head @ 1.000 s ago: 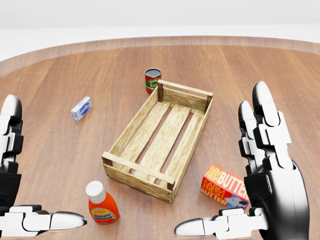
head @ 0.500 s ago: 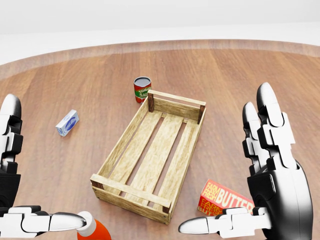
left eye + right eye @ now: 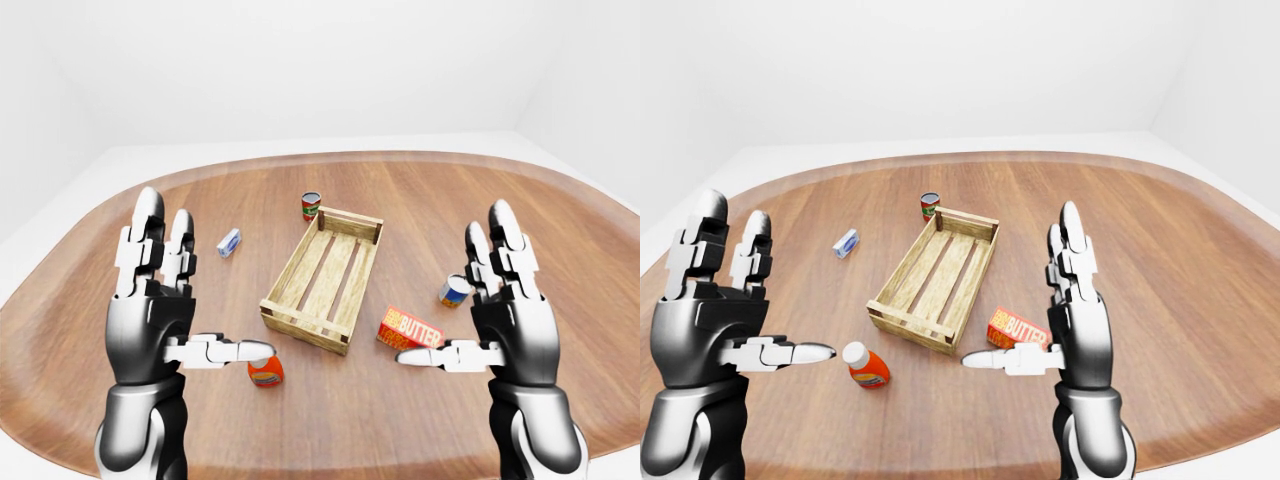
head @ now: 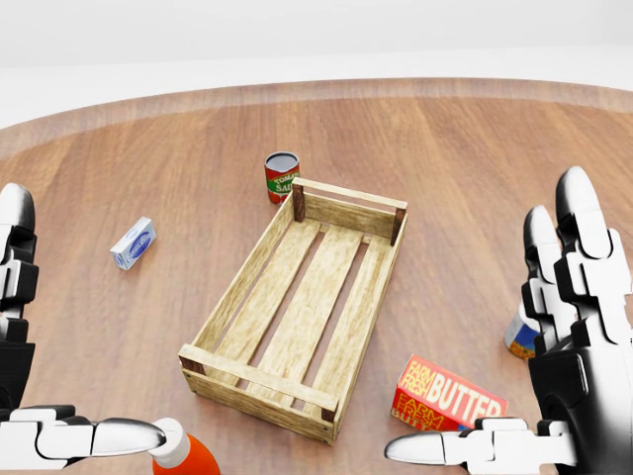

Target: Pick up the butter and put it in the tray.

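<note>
The red butter box lies flat on the wooden table, just right of the near corner of the wooden slatted tray; it also shows in the left-eye view. The tray holds nothing. My right hand is open, fingers spread upright, raised right of the butter, its thumb over the box's lower edge, not holding it. My left hand is open and empty at the left, its thumb above an orange bottle.
An orange sauce bottle lies by the tray's near-left corner. A red tomato can stands beyond the tray's far corner. A small blue-white box lies at left. Another can stands right of the butter. The table's rounded edge curves around.
The camera shifted at first, so the scene moved left and down in view. My right hand then moved right, uncovering the can beside the butter. Both hands remain open.
</note>
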